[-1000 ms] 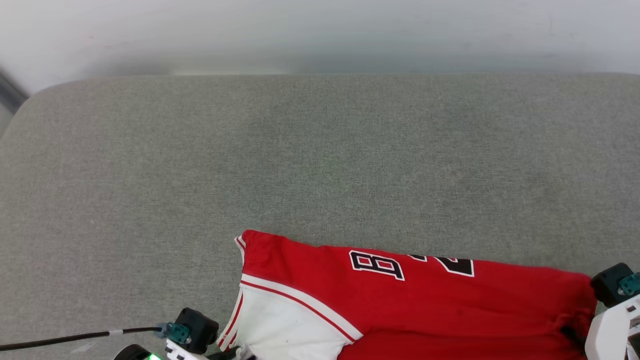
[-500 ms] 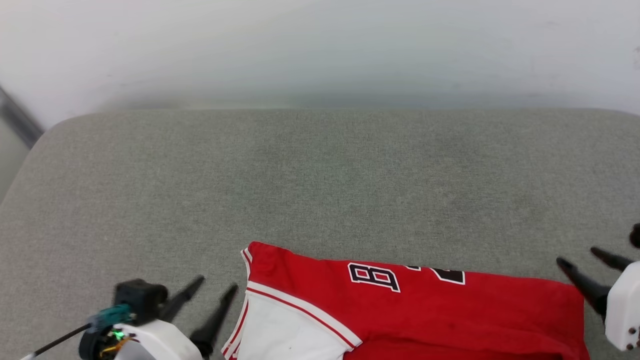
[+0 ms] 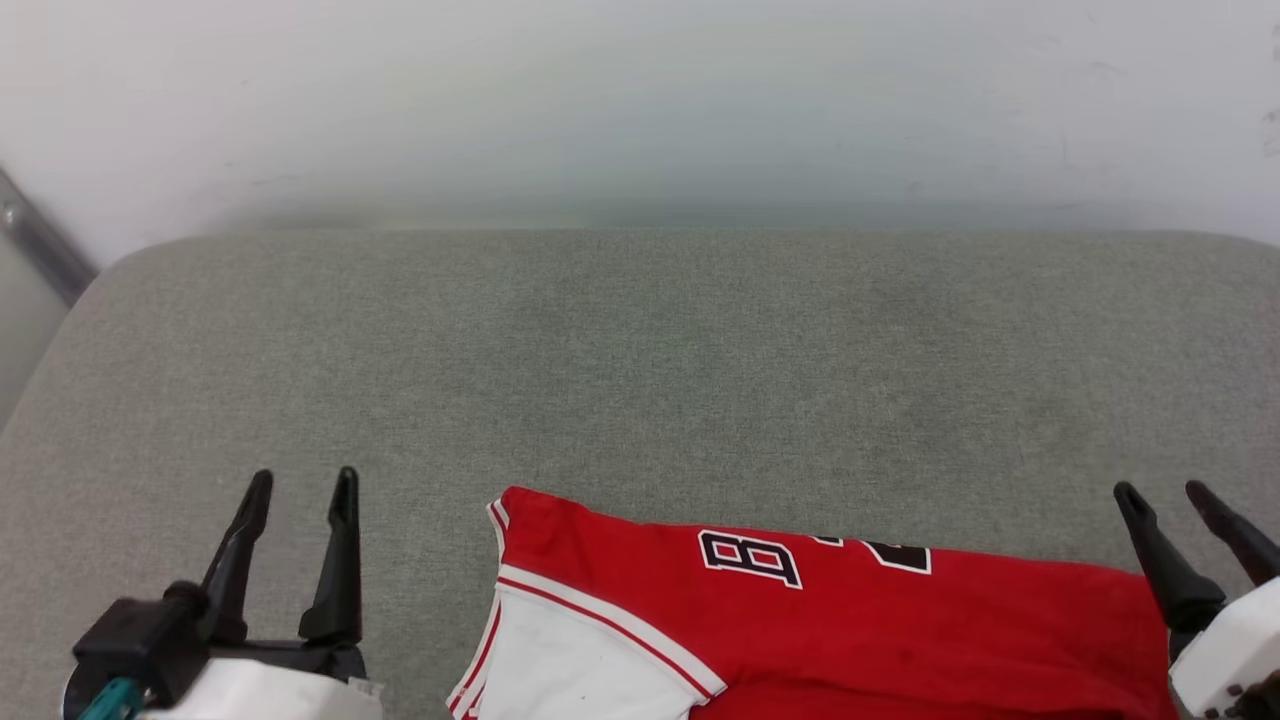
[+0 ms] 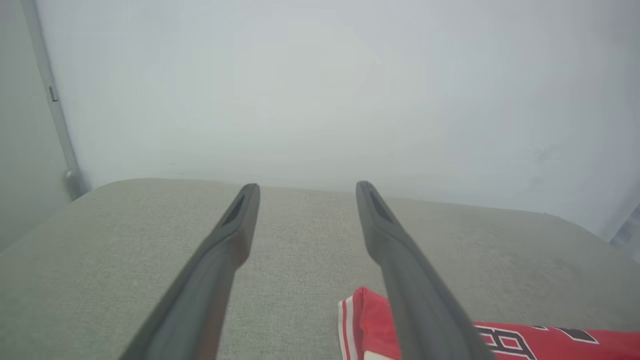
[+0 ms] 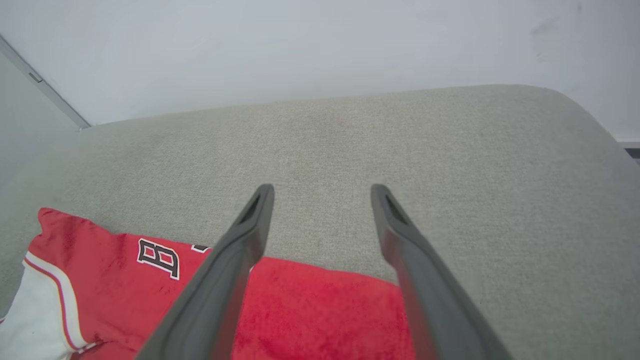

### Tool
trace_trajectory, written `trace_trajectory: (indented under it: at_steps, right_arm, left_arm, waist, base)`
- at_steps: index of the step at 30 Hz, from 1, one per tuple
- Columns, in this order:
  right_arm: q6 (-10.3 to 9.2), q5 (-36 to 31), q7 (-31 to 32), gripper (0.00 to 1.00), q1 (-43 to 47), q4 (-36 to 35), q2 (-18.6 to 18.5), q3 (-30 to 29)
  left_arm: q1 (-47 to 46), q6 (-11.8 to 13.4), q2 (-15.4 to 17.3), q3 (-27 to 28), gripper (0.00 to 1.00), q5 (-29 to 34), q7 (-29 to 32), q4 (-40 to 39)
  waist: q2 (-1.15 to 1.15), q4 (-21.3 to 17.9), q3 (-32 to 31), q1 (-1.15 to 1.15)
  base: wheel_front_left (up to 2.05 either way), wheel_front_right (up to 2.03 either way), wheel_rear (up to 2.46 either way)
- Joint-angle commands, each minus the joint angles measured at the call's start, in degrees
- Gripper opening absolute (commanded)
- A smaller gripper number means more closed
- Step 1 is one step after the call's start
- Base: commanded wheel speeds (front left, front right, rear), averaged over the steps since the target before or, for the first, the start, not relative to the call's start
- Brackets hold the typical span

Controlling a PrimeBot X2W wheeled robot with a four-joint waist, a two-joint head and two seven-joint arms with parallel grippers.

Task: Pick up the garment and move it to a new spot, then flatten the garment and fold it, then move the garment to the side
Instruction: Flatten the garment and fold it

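The garment (image 3: pixel 850 630) is a red jersey with a white sleeve, striped trim and black lettering; it lies folded on the grey cushion (image 3: pixel 640 370) along the near edge, cut off by the bottom of the head view. My left gripper (image 3: pixel 303 485) stands open to its left, apart from the cloth, fingers empty. My right gripper (image 3: pixel 1160 490) stands open at the jersey's right end, nothing between its fingers. The left wrist view catches the garment (image 4: pixel 525 337) at the lower right, beside the open left gripper (image 4: pixel 304 186). Under the open right gripper (image 5: pixel 322 187) the garment (image 5: pixel 310 310) spreads to the lower left.
A pale wall (image 3: pixel 640 100) rises straight behind the cushion's far edge. A grey vertical rail (image 3: pixel 40 245) runs down the wall at the far left. The cushion's rounded right corner (image 5: pixel 575 115) drops away.
Both grippers have let go of the garment, opened wide and lifted clear to either side of it. The camera has tilted up, so the scene sits lower. The jersey has stayed put.
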Motion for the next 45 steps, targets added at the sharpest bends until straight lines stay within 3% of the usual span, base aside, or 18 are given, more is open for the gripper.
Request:
trace_trajectory:
  at_steps: [1, 9, 16, 23, 27, 31, 36, 37, 38, 39, 45]
  right_arm:
    - [-0.01, -0.76, -0.5, 1.0, 1.34, 0.19, 1.31, -0.77]
    - [-0.01, -2.45, 0.72, 1.0, 4.45, 1.24, 5.26, -4.16]
    - [-0.01, -5.81, 8.96, 1.0, 5.81, 4.84, 8.28, -10.27]
    - [-0.01, -6.51, 16.0, 1.0, 3.07, 10.28, 11.17, -15.05]
    - [-0.01, -7.72, 16.93, 1.0, 2.15, 14.33, 11.31, -16.58]
    - [0.0, -7.54, 17.14, 1.0, 2.12, 16.78, 11.75, -15.24]
    - [0.35, -4.39, 18.63, 1.0, 3.23, 18.91, 13.4, -9.57]
    - [0.35, -3.91, 18.82, 0.96, 3.6, 18.97, 13.48, -8.63]
    - [0.35, -3.57, 18.57, 0.44, 3.82, 18.97, 13.47, -8.0]
    - [0.35, -3.44, 18.06, 0.0, 3.9, 18.95, 13.38, -7.52]
    - [-0.05, -5.34, 13.56, 0.0, 2.63, 18.05, 9.76, -9.64]
  left_arm:
    - [1.47, -1.18, -2.24, 2.63, 1.0, 2.41, -0.14, -0.58]
    - [6.11, -10.03, -10.87, 9.42, 1.0, 13.02, -0.15, 0.58]
    - [4.83, -15.09, -15.62, 12.57, 1.0, 17.08, -0.15, 1.37]
    - [3.1, -17.08, -17.53, 13.41, 1.0, 19.24, -0.15, 2.36]
    - [2.23, -17.53, -17.91, 12.81, 1.0, 19.82, -0.15, 3.27]
    - [1.79, -17.66, -17.85, 12.7, 1.0, 19.82, -0.15, 3.72]
    - [1.56, -17.76, -17.71, 12.93, 1.0, 19.91, -0.15, 4.34]
    - [1.65, -17.76, -17.7, 12.99, 1.0, 19.91, -0.16, 4.51]
    - [1.83, -17.74, -17.71, 13.07, 1.0, 19.88, -0.16, 4.63]
    - [2.05, -17.75, -17.71, 13.13, 1.0, 19.85, -0.16, 4.7]
    - [3.07, -17.78, -17.56, 13.07, 1.0, 19.46, -0.16, 5.0]
  waist:
    - [0.0, -0.14, 0.05, 0.0]
    - [0.0, 0.1, 0.96, 0.0]
    - [0.0, 1.47, 2.98, 0.0]
    - [0.0, 3.41, 5.7, 0.0]
    - [0.0, 4.64, 6.7, 0.0]
    - [0.0, 5.22, 6.96, 0.0]
    - [0.0, 5.66, 6.82, 0.0]
    - [0.0, 5.63, 6.64, 0.0]
    - [0.0, 5.54, 6.43, 0.0]
    - [0.0, 5.4, 6.19, 0.0]
    - [0.0, 3.9, 4.67, 0.0]
  base:
    - [0.0, 0.0, 0.0]
    - [0.0, 0.0, 0.0]
    - [0.0, 0.0, 0.0]
    - [0.0, 0.0, 0.0]
    - [0.0, 0.0, 0.0]
    - [0.0, 0.0, 0.0]
    - [0.0, 0.0, 0.0]
    - [0.0, 0.0, 0.0]
    - [0.0, 0.0, 0.0]
    - [0.0, 0.0, 0.0]
    - [0.0, 0.0, 0.0]
